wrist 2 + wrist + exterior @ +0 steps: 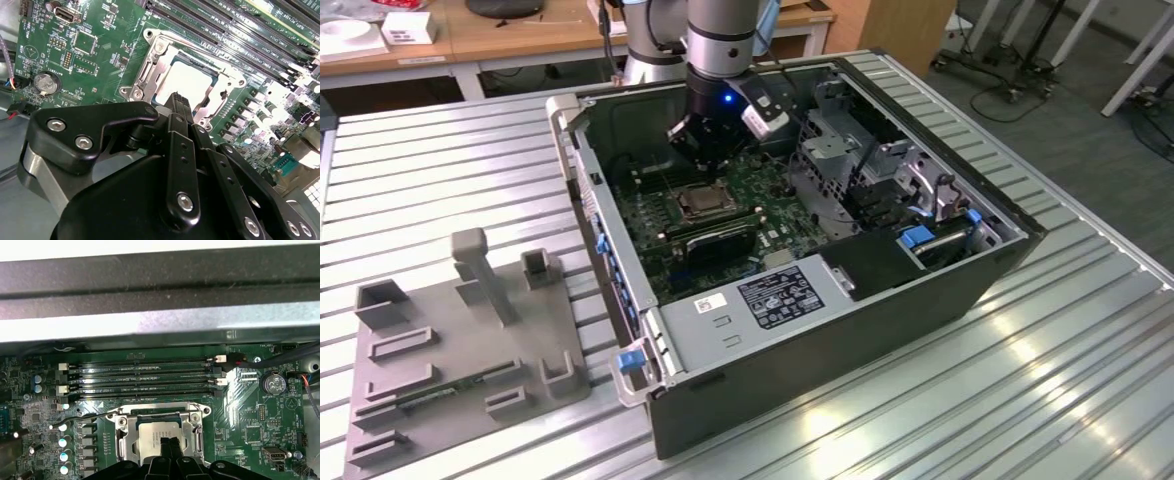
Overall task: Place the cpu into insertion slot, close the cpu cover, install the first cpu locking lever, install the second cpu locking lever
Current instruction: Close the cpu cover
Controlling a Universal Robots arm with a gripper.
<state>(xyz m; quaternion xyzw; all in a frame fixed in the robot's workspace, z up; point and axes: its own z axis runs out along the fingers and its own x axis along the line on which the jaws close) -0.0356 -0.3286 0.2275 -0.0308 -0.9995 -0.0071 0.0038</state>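
Observation:
The cpu [156, 431] lies flat in the insertion slot [700, 204] on the green board, its pale metal face [192, 80] showing. The silvery cpu cover [196, 426] lies down around it, framing the chip through its window [146, 64]. A thin dark locking lever [85, 417] sticks out sideways from the socket's corner. My gripper [178, 98] hangs just above the chip's edge inside the computer case, its two black fingers pressed together with nothing between them. In the first wrist view the gripper [169, 441] overlaps the near side of the chip.
Long black memory slots [145, 375] run beside the socket. A coin battery [272, 384] and cables sit near the board's edge. The case walls [594, 210] and a metal drive cage [854, 165] hem the arm in. A grey fixture plate [454, 340] lies on the table.

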